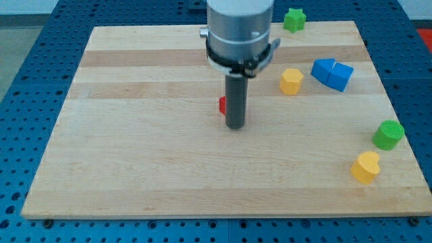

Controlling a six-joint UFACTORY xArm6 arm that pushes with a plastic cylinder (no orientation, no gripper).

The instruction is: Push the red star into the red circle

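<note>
You are seeing my tip (235, 126) standing on the pale wooden bench (155, 169), a small red block (222, 104) peeking out at its ten o'clock; there is no gripper to judge.

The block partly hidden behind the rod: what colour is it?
Red; only a sliver shows at the view's left of my tip, in the camera view.

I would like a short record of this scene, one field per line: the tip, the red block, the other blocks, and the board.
tip: my tip rests on the board near the centre
red block: a red block, mostly hidden behind the rod; shape cannot be told
second red block: none visible
other blocks: green star, yellow hexagon, two blue blocks, green cylinder, yellow heart
board: wooden board
</note>
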